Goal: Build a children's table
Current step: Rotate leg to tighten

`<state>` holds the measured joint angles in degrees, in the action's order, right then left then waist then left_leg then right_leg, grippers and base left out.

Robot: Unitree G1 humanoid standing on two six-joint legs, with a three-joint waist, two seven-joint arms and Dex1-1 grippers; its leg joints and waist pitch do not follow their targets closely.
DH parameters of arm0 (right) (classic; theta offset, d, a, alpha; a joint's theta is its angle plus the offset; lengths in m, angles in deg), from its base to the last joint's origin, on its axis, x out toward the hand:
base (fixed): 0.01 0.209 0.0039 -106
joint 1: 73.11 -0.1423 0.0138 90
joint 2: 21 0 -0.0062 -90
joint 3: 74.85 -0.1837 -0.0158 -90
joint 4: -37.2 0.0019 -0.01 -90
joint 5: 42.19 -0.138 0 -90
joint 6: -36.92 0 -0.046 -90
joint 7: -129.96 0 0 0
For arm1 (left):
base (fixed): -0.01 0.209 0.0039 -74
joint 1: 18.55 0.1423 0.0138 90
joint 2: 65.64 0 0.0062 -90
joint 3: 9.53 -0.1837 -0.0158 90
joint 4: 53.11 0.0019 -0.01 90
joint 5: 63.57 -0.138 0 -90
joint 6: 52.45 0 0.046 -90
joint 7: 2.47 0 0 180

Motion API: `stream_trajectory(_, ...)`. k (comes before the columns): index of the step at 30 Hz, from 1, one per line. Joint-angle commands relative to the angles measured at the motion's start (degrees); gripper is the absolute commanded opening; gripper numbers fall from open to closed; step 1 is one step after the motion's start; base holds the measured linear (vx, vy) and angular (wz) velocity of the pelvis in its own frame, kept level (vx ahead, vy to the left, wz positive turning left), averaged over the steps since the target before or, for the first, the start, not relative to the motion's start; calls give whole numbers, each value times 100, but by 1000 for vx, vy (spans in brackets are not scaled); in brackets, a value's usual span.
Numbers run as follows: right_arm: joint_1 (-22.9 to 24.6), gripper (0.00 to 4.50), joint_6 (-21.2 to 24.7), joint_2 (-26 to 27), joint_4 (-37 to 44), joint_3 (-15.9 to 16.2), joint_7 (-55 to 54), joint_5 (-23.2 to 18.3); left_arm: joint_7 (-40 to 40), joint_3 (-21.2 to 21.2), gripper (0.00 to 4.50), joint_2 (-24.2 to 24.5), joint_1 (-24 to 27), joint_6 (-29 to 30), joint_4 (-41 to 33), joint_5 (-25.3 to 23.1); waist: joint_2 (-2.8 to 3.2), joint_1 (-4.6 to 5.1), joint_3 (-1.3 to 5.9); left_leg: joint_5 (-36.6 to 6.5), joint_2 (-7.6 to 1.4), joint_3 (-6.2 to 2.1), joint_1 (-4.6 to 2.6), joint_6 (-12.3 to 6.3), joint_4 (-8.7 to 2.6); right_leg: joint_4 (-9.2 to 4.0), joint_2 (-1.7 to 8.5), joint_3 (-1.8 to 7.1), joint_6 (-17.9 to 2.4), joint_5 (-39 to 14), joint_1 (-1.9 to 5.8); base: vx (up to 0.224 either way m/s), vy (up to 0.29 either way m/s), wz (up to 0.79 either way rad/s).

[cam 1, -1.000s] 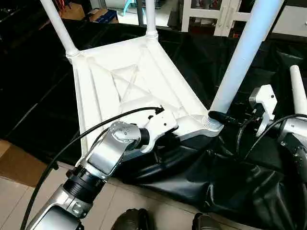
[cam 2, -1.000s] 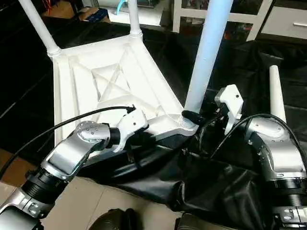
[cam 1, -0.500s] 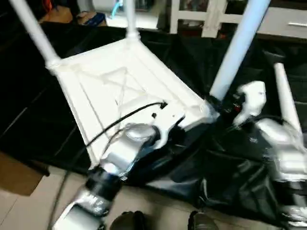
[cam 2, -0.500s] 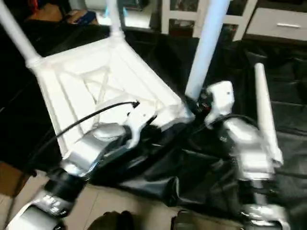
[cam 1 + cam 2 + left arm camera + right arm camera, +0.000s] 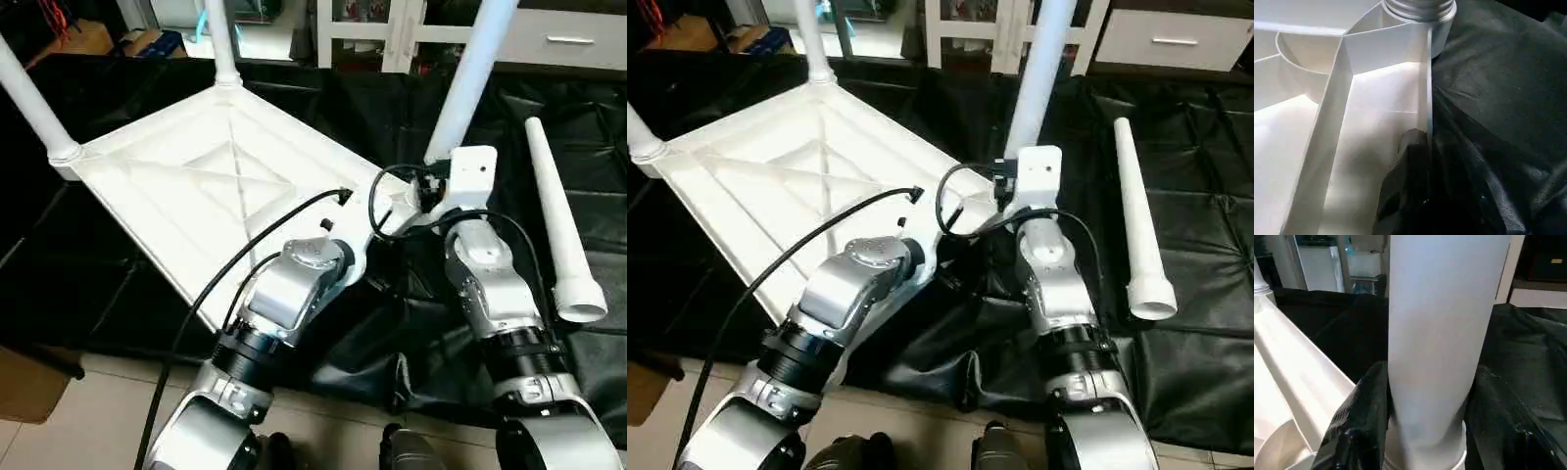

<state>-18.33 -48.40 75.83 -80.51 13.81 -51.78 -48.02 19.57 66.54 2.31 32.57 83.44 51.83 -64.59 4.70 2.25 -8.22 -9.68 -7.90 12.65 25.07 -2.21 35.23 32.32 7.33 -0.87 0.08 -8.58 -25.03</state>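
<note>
Right now the right pincer [image 5: 1425,431] sits around the base of the near leg [image 5: 1043,59], its black fingers [image 5: 1359,421] flanking the white tube just above the collar, so it reads as holding that leg at a medium width. Left pincer [image 5: 1415,196] is pinched nearly closed on the thin rim wall of the table top [image 5: 196,186], right beside the corner socket [image 5: 1418,10] where that same leg seats. Top lies upside down on the black sheet [image 5: 1205,225], ribbed underside up, with the X ribs plain to see. Three legs stand in sockets: the near one in the right pincer, the far left leg [image 5: 34,103] and the far middle leg [image 5: 221,39]. Fourth leg [image 5: 556,215] lies loose on the sheet to the robot's right, well apart from the top, wide end toward the robot. Judging progress: roughly three quarters done, three of four legs in. Near leg may not be fully tightened, since threads show at the socket in the left wrist view, but I cannot tell how deep it sits. Left to do, as I read it: finish seating this leg, fetch the loose leg, fit it in the last socket, which is hidden behind the arms, then flip the table upright.
</note>
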Motion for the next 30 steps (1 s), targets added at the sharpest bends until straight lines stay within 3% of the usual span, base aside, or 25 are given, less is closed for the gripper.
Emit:
stream_trajectory(1, 157, 186, 217, -198, -628, -229, -127, 213, 184, 72, 0, 11, -92, -100, -531, 265, -144, -32, 449, -1964, -357, -285, -237, -383, -583, -345, 69, -20, -944, -1367, 207, 0, 0, 0)
stream_trajectory(3, 150, 186, 136, -243, -593, -143, -58, 251, 174, 93, 0, 32, -86, -97, -526, 257, -141, -37, 449, -1872, -366, -277, -240, -439, -581, -347, 71, -14, -990, -1348, 202, 0, 0, 0)
stream_trajectory(5, 173, 242, 46, -275, -460, -98, 62, 246, 179, 102, 0, 52, -79, -138, -497, 227, -126, -44, 448, -1791, -371, -275, -238, -468, -580, -336, 73, -13, -1017, -1280, 208, 0, 0, 0)
stream_trajectory(7, 200, 259, 5, -286, -339, -102, 128, 203, 183, 106, 0, 59, -75, -157, -481, 221, -133, -52, 459, -1650, -372, -265, -246, -499, -576, -325, 60, -16, -1056, -1135, 214, 0, 0, 0)
stream_trajectory(8, 217, 267, 1, -296, -268, -100, 157, 192, 186, 103, 0, 67, -75, -174, -473, 218, -138, -83, 475, -1533, -369, -238, -285, -554, -554, -330, 61, -3, -1108, -994, 199, 0, 0, 0)
stream_trajectory(10, 287, 290, 8, -333, -11, -75, 260, 184, 200, 81, 0, 109, -82, -249, -444, 204, -139, -155, 484, -1258, -374, -210, -293, -726, -531, -324, 64, 8, -1167, -813, 191, 0, 0, 0)
stream_trajectory(13, 409, 316, -6, -377, 305, -22, 398, 179, 239, 38, 0, 183, -89, -362, -404, 196, -143, -192, 500, -841, -374, -212, -266, -908, -505, -279, 68, 2, -1233, -554, 226, 0, 0, 0)
stream_trajectory(14, 651, 326, 110, -430, 794, 17, 538, 123, 294, -4, 0, 295, -65, -481, -359, 159, -124, -209, 503, -746, -373, -219, -258, -943, -500, -264, 68, 0, -1238, -491, 237, 0, 0, 0)
stream_trajectory(17, 914, 349, 215, -498, 1291, 52, 713, 42, 377, -81, 0, 445, -29, -625, -314, 105, -146, -269, 536, -352, -376, -231, -242, -1115, -470, -214, 74, -2, -1263, -160, 261, 0, 0, 0)
stream_trajectory(18, 1193, 360, 331, -617, 1782, 75, 937, -78, 523, -143, 0, 616, 23, -808, -268, 73, -147, -280, 536, -236, -377, -230, -236, -1186, -462, -203, 75, -3, -1300, -83, 264, 0, 0, 0)
stream_trajectory(20, 1334, 377, 389, -685, 2028, 88, 1051, -137, 603, -166, 0, 701, 50, -904, -246, 62, -137, -297, 514, -208, -385, -236, -231, -1257, -471, -214, 72, -3, -1302, -142, 260, 0, 0, 0)
stream_trajectory(23, 2034, 377, 857, -1224, 3107, 120, 2045, -818, 1133, -275, 0, 1211, 190, -1493, -103, 12, -111, -310, 471, -694, -422, -250, -249, -1134, -532, -277, 83, 4, -1181, -717, 271, 0, 0, 0)
stream_trajectory(24, 2336, 377, 1064, -1564, 3486, 114, 2551, -1129, 1411, -314, 0, 1446, 253, -1732, -76, 13, -66, -308, 453, -932, -435, -263, -268, -1019, -567, -296, 77, 4, -1134, -930, 263, 0, 0, 0)
stream_trajectory(25, 2336, 377, 1064, -1564, 3486, 114, 2551, -1129, 1411, -314, 0, 1446, 253, -1732, -76, 13, -80, -306, 434, -1093, -435, -264, -278, -967, -589, -331, 59, 3, -1088, -1061, 260, 0, 0, 0)
stream_trajectory(26, 2504, 377, 1188, -1765, 3683, 78, 2841, -1275, 1606, -345, 0, 1589, 292, -1893, -79, 41, -92, -282, 428, -1310, -444, -266, -280, -794, -615, -320, 65, 8, -1089, -1199, 244, 0, 0, 0)
stream_trajectory(27, 2791, 377, 1238, -2261, 3913, -81, 3541, -1487, 2360, -495, 0, 1986, 470, -2369, -317, 232, -68, -291, 420, -1545, -434, -273, -300, -684, -624, -364, 67, 7, -1017, -1383, 253, 0, 0, 0)
stream_trajectory(30, 2927, 377, 1169, -2736, 3898, -265, 4247, -1675, 3319, -793, 0, 2495, 747, -2828, -741, 414, -47, -298, 421, -1584, -465, -267, -318, -578, -647, -320, 101, 37, -1125, -1247, 231, 0, 0, 0)
